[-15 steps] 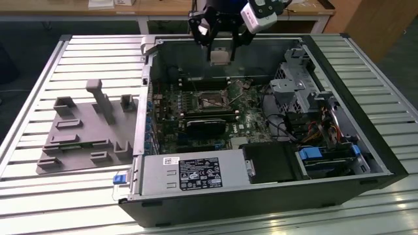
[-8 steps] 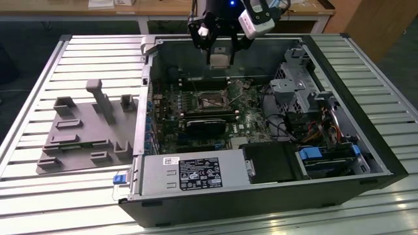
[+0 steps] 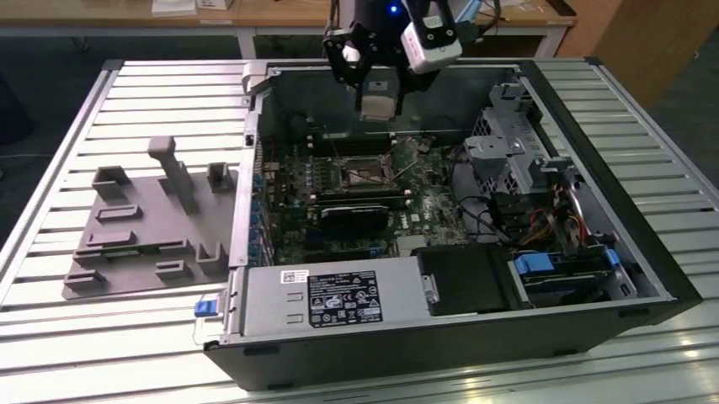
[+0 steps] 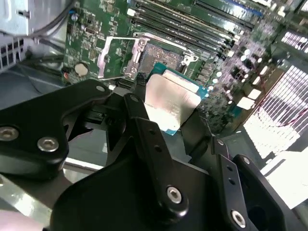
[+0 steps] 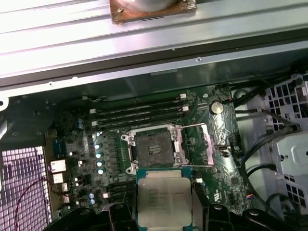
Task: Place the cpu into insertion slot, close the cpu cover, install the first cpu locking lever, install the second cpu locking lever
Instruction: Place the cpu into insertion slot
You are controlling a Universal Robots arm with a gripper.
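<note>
Above the insertion slot (image 3: pixel 362 172), and set toward the computer case's (image 3: pixel 629 252) back wall from it in the exterior view, the gripper (image 3: pixel 379 108) is hanging with its fingers pinching the cpu (image 5: pixel 164 199) by two opposite edges. From the chip, the slot is lying lower down and just past its leading edge, with its sides roughly square to the chip's. Beside the slot, the cpu cover (image 5: pixel 208 144) is standing folded back, leaving the dark socket bare.
</note>
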